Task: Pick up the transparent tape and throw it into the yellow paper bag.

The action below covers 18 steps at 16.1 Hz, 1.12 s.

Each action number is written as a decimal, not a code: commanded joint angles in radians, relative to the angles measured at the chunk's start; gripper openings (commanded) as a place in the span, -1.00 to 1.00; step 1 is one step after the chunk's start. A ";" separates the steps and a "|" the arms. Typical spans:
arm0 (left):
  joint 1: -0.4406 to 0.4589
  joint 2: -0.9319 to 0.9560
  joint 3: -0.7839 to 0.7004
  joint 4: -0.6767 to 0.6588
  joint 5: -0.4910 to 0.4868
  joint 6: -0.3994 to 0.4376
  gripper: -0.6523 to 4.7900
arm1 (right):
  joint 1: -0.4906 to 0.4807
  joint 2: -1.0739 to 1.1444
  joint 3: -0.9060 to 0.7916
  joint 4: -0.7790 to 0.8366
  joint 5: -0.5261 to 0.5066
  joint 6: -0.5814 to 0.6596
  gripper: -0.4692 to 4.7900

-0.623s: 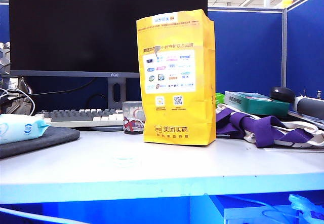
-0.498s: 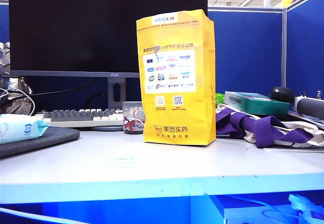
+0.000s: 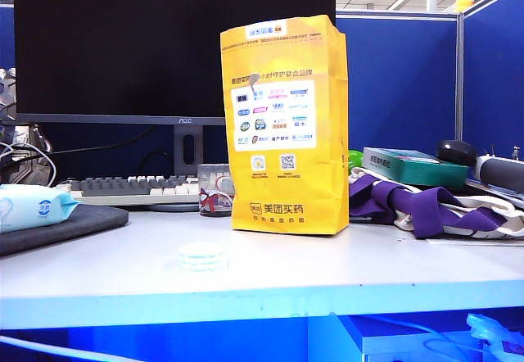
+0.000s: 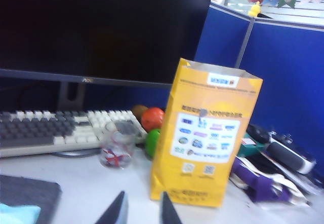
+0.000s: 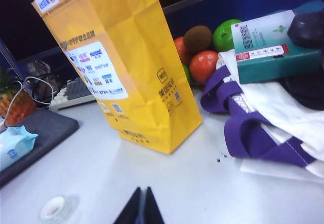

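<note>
The transparent tape point(image 3: 202, 255) lies flat on the white table near its front edge, left of and in front of the yellow paper bag point(image 3: 286, 124). In the right wrist view the tape point(image 5: 55, 209) is a pale ring off to one side of my right gripper point(image 5: 143, 188), which is shut and empty above the table. The yellow paper bag point(image 5: 126, 67) stands upright beyond it. My left gripper point(image 4: 143, 193) hovers open with bare table between its fingers, facing the bag point(image 4: 207, 133), whose top is open. Neither gripper shows in the exterior view.
A glass cup point(image 3: 215, 190) with red marks and a keyboard point(image 3: 131, 188) stand behind the tape under a monitor. A wipes pack point(image 3: 33, 206) lies on a dark pad at the left. A purple-white cloth bag point(image 3: 426, 206), teal box point(image 3: 413, 165) and fruit point(image 5: 202, 64) crowd the right.
In the exterior view the tape now shows as a distinct pale disc where only a faint trace was seen before. The bag and everything else stay put.
</note>
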State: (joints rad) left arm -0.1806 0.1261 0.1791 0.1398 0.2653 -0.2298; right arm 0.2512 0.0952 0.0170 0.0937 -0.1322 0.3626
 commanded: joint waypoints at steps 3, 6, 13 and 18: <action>0.000 0.099 0.031 -0.057 0.098 -0.057 -0.19 | 0.001 0.001 0.013 0.090 -0.110 0.003 -0.82; 0.000 0.327 0.187 -0.126 0.137 0.013 0.07 | 0.001 0.008 0.040 0.037 -0.175 0.003 -0.83; -0.001 0.737 0.465 -0.327 0.161 0.272 0.30 | 0.001 0.249 0.222 -0.122 -0.187 0.006 -0.83; -0.002 0.874 0.518 -0.420 0.140 0.269 0.30 | 0.002 0.582 0.340 -0.119 -0.340 0.030 -0.82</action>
State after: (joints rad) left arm -0.1810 0.9878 0.6918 -0.2771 0.4049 0.0589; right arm 0.2527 0.6365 0.3313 -0.0444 -0.4290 0.3893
